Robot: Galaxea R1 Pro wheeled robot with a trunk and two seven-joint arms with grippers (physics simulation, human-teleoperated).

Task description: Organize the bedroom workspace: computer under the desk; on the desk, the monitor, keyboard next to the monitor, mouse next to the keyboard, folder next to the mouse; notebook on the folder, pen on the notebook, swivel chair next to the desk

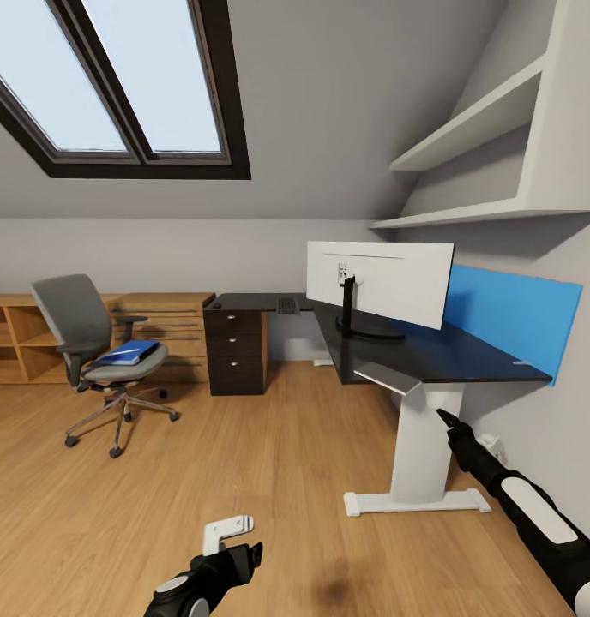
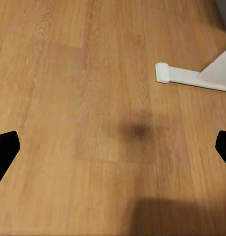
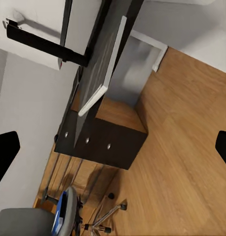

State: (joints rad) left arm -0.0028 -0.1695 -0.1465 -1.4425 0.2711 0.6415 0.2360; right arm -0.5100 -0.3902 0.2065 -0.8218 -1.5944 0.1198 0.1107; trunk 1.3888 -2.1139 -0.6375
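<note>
Lying far from left hand (image 1: 229,533): folder (image 1: 129,351)

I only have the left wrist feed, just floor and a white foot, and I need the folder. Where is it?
Observer: The folder lies on the chair seat, off to the left of the desk in the head view.
Operator: What's on the desk already?
Observer: The monitor stands on it, its white back toward the head camera.
Operator: And the keyboard?
Observer: A dark keyboard lies on the desk's far wing, near the drawer unit.
</note>
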